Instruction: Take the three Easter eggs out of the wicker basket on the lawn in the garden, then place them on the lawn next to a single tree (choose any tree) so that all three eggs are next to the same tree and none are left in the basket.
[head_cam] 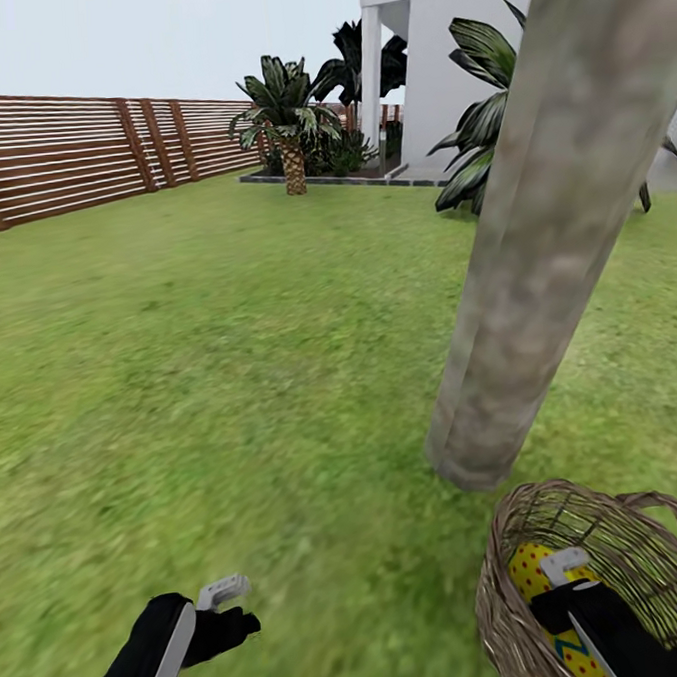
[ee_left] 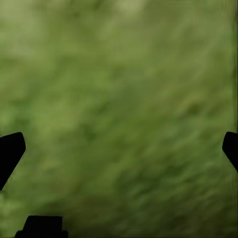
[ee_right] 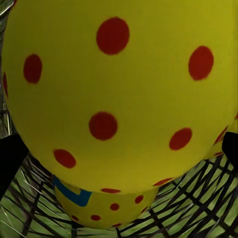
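My right end effector (head_cam: pixel 565 568) is reaching down into the small brown open-weave wicker basket (head_cam: pixel 513 568), its dark fingertips (ee_right: pixel 11 161) sitting wide apart on either side of a yellow Easter egg with red dots (ee_right: pixel 119 94). The egg is filling the gap between them, but I cannot tell whether the fingers are touching its shell. A second yellow dotted egg with a blue-green zigzag band (ee_right: pixel 96 206) is lying under the first, against the basket's weave.

My left end effector (head_cam: pixel 227 606) is hanging spread open over the mottled green lawn (head_cam: pixel 211 386), holding nothing, with blurred grass between its fingertips (ee_left: pixel 10 151).

The basket is resting on the grass just beside the foot of the thick grey-brown mottled tree trunk (head_cam: pixel 533 236). Farther off, a brown slatted wooden fence (head_cam: pixel 77 154), a small palm (head_cam: pixel 287 121) and a white house (head_cam: pixel 451 41) are bordering the lawn.
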### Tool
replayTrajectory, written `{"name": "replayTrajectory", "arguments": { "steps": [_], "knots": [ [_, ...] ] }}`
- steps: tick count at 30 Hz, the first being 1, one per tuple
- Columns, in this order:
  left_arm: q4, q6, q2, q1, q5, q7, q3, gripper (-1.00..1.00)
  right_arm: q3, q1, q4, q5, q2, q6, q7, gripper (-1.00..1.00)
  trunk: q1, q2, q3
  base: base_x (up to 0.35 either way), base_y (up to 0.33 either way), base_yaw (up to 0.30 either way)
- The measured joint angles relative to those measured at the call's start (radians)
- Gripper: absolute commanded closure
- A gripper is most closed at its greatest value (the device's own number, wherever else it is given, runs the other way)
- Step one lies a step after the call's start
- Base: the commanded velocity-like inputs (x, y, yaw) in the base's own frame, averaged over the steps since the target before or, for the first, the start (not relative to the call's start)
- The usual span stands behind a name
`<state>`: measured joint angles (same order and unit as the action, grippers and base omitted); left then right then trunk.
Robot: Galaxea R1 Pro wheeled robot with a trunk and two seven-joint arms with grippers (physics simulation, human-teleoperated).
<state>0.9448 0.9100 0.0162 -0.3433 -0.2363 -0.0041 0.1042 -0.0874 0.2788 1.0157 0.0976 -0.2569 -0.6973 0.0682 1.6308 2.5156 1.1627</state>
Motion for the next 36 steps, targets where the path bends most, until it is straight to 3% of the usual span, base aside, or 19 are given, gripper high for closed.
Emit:
{"name": "replayTrajectory", "arguments": {
  "steps": [3, 8, 36],
  "knots": [
    [0.002, 0.006, 0.001, 0.000, 0.000, 0.002, 0.000, -1.00, 0.002, 0.000, 0.000, -0.002, -0.002, 0.000, 0.000, 1.00, -0.001, -0.001, -0.012, 0.000, 0.000, 0.000],
    [0.000, 0.006, 0.002, 0.000, -0.001, 0.004, 0.002, -1.00, 0.050, 0.000, -0.006, 0.000, -0.001, 0.002, 0.001, 1.00, -0.004, -0.002, -0.031, 0.000, 0.000, 0.000],
    [-0.015, 0.004, -0.010, 0.000, -0.003, 0.007, 0.003, -1.00, 0.052, 0.000, -0.034, 0.005, 0.008, 0.011, -0.002, 1.00, -0.016, -0.008, -0.141, -0.046, -0.003, -0.025]
  ]
}}
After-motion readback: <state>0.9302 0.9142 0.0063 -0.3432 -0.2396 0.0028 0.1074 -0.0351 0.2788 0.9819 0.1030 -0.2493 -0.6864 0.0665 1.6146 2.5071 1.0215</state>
